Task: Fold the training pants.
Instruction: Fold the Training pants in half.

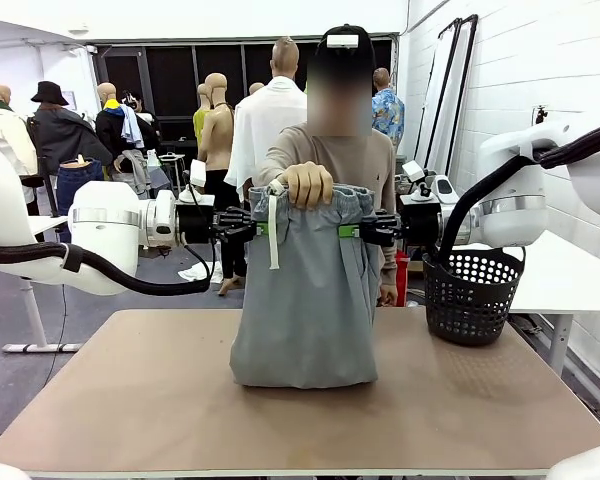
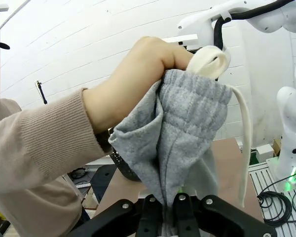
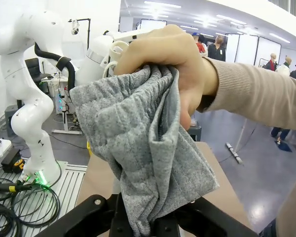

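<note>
Hanging waistband-up, the training pants are clamped by left pincer and right pincer.

A: Setting, class? 
B: Robotics lab in a large indoor hall. White painted brick wall at 2 o'clock, grey concrete floor at 9 o'clock.

A: Supporting items? 
B: Tan flat-topped worktable at 6 o'clock; white jointed robot arm on a floor base; coiled black cables; black perforated plastic basket at 3 o'clock.
</note>
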You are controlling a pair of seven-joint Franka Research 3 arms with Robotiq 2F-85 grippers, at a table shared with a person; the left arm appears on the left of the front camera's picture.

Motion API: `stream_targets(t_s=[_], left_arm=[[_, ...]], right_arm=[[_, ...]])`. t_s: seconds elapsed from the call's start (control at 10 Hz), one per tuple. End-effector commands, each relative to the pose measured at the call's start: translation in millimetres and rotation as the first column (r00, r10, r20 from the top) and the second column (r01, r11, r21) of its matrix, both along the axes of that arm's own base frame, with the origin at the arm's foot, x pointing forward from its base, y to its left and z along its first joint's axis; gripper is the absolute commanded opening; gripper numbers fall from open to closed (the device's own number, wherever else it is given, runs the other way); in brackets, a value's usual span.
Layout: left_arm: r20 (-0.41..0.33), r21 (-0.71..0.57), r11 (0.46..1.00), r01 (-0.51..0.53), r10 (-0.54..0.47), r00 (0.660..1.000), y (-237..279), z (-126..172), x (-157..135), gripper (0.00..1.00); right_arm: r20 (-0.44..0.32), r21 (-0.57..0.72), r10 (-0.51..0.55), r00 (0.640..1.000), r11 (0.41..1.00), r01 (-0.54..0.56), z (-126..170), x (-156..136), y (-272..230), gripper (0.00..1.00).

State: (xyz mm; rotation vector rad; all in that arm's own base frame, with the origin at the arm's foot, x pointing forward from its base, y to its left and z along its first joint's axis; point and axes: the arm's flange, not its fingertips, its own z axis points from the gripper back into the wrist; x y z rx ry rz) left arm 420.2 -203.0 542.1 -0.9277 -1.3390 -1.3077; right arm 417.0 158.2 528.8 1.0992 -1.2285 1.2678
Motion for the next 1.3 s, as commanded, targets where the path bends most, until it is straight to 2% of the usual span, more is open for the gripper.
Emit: stream_targets(t_s=[0.0,1.2], left_arm=[[0.022,-0.025,1.0,-0.004,0.005,1.0,-0.2,-0.6,-3.1,0.0],[0.022,-0.025,1.0,-0.004,0.005,1.0,-0.2,-0.6,-3.1,0.0]], right_arm=[[0.002,0.0,0.0,1.0,1.0,0.0,1.3,-0.3,0.0,0.0],[0.002,0.0,0.0,1.0,1.0,0.0,1.3,-0.3,0.0,0.0]])
